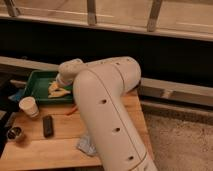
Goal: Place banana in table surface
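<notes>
Hanging over the tray's (34, 82) right edge, the gripper (61, 83) adjoins banana (58, 92).

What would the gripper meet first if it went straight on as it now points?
Likely the banana in the green tray: the gripper points down just above it, though depth is unclear.

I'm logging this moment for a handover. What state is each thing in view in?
banana: lying in the green tray, not yet on the table.
gripper: low over the green tray, by the banana.
paper cup: upright on the table.
black object: lying flat on the table.
small can: upright near the table's left edge.
wrapper: crumpled, beside the arm.
</notes>
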`<state>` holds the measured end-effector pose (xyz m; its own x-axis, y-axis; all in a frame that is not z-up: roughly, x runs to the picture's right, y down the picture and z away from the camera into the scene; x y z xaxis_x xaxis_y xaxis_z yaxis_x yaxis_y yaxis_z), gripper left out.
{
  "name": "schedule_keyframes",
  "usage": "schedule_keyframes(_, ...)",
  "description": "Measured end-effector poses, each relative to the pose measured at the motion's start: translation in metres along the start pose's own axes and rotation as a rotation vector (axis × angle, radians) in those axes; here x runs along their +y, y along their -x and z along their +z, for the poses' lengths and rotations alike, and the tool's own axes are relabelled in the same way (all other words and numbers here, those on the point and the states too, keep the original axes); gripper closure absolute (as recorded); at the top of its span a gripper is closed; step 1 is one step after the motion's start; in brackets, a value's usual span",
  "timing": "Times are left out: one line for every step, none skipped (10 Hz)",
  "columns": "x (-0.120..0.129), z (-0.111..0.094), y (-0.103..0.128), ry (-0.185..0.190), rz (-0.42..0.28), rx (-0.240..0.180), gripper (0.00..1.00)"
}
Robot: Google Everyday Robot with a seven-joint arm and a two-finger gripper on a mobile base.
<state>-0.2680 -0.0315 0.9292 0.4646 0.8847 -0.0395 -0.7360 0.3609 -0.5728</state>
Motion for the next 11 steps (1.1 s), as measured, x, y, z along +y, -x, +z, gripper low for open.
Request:
schedule_keyframes(-0.004,0.002,-0.002,0.000,0.004,-0.004,0.20)
schedule_keyframes(-0.007,0.007,-0.007,0.004,0.011,-0.003,0.20)
schedule_keyframes(-0.012,0.010,-0.013,0.009,0.020,-0.006,0.20)
schedule_keyframes(-0.013,0.013,-0.015,0.015,0.023,-0.008,0.20)
schedule_keyframes(-0.009,0.020,-0.019,0.031,0.024,-0.007,0.20)
schedule_keyframes(-0.006,0.025,-0.020,0.041,0.022,-0.007,0.20)
schedule_keyframes(-0.002,0.031,-0.020,0.055,0.018,-0.009,0.20)
schedule_keyframes(0.001,0.035,-0.020,0.064,0.017,-0.011,0.20)
schedule_keyframes(0.006,0.043,-0.020,0.079,0.013,-0.012,0.20)
schedule_keyframes(0.008,0.047,-0.020,0.084,0.010,-0.009,0.20)
schedule_keyframes(0.012,0.054,-0.021,0.084,0.002,0.000,0.21)
